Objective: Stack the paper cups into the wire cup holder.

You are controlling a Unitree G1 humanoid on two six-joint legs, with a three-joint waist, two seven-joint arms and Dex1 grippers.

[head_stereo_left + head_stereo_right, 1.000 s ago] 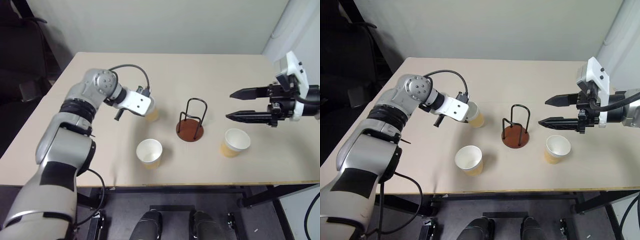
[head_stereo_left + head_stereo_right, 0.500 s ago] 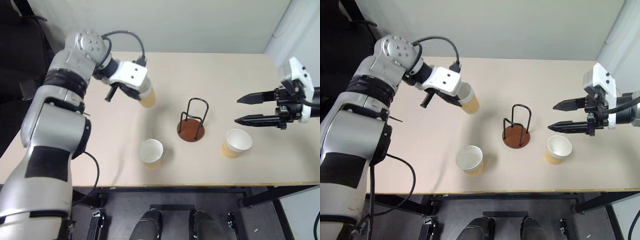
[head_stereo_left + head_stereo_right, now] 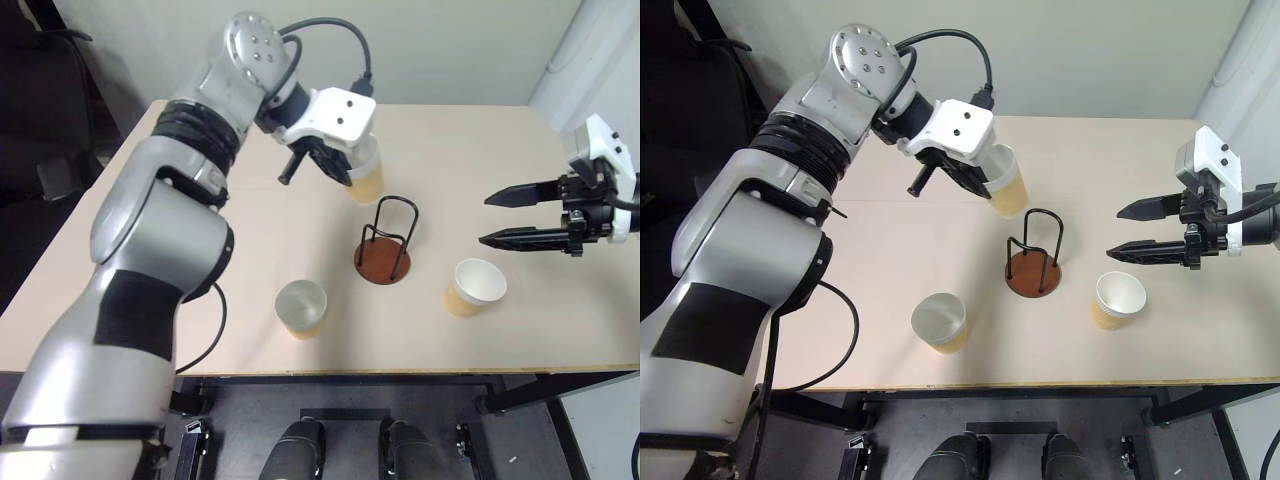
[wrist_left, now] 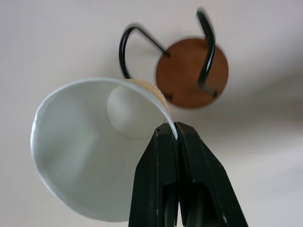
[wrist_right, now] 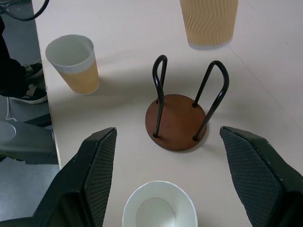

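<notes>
Now my left gripper (image 3: 985, 182), clenched on one paper cup's (image 3: 1006, 183) rim, had carried it up from the table's (image 3: 1120, 150) left side to just above the wire cup holder (image 3: 1033, 262), ready to drop in, while my right gripper (image 3: 1137, 231) hung open near the right edge.

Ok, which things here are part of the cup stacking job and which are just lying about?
Part of the job:
- held paper cup, pinched by the left gripper
- two paper cups on the table
- wire cup holder
- right gripper, open

Lying about:
- dark chair beside the table
</notes>
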